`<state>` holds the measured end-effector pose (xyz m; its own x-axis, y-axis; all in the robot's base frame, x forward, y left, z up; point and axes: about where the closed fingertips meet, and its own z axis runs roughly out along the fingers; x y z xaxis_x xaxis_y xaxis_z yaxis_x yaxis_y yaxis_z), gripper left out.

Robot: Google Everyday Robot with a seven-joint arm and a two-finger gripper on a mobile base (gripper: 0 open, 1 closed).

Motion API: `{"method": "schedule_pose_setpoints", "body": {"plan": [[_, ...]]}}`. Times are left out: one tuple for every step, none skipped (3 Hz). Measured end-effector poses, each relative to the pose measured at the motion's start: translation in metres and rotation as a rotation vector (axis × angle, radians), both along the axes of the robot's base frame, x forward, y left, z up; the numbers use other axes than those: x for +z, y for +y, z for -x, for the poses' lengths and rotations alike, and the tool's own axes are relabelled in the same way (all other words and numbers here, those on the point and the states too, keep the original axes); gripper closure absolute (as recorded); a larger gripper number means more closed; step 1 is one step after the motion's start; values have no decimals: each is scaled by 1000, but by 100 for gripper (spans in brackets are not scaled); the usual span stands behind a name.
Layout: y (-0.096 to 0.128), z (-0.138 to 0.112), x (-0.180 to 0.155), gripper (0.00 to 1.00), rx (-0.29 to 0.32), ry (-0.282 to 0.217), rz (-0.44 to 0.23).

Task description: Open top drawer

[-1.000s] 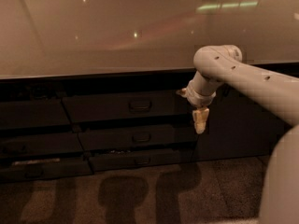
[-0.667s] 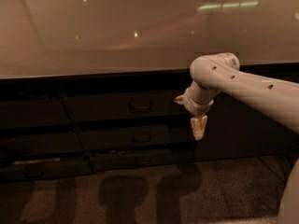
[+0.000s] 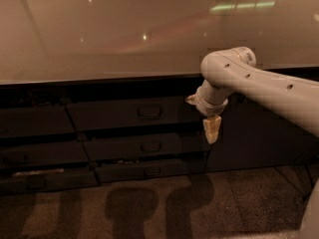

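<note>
Cream pincer (image 3: 212,129) hangs right of shadowed top drawer (image 3: 114,114).

One camera looks from above and in front, facing down over the surface (image 3: 99,34) to the top drawer (image 3: 124,112) and the floor (image 3: 149,208), fairly near. The arm (image 3: 269,86) enters from the right; the gripper (image 3: 212,132) hangs just beside that drawer's right end.

Pale, glossy countertop (image 3: 99,39) fills the top, small lights glinting off it, and there's a greenish streak (image 3: 241,5) at upper right. Below it, a dark run of cabinetry (image 3: 40,123) in deep shade. Speckled brown floor (image 3: 249,198), soft shadows (image 3: 124,205) across it. The gripper (image 3: 212,129) hangs before those dark fronts, right of centre.
</note>
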<state>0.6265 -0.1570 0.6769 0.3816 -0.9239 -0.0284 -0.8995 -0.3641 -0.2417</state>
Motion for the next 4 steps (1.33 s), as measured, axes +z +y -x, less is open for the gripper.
{"method": "schedule_pose_setpoints", "body": {"plan": [[-11,-13,-7,0,-33,34,15],[-37,-43,-7,0,-103,45,35],[-37,-43,-8,0,-104,46,36],[-55,-47,-40,0,-147,121,32]]}}
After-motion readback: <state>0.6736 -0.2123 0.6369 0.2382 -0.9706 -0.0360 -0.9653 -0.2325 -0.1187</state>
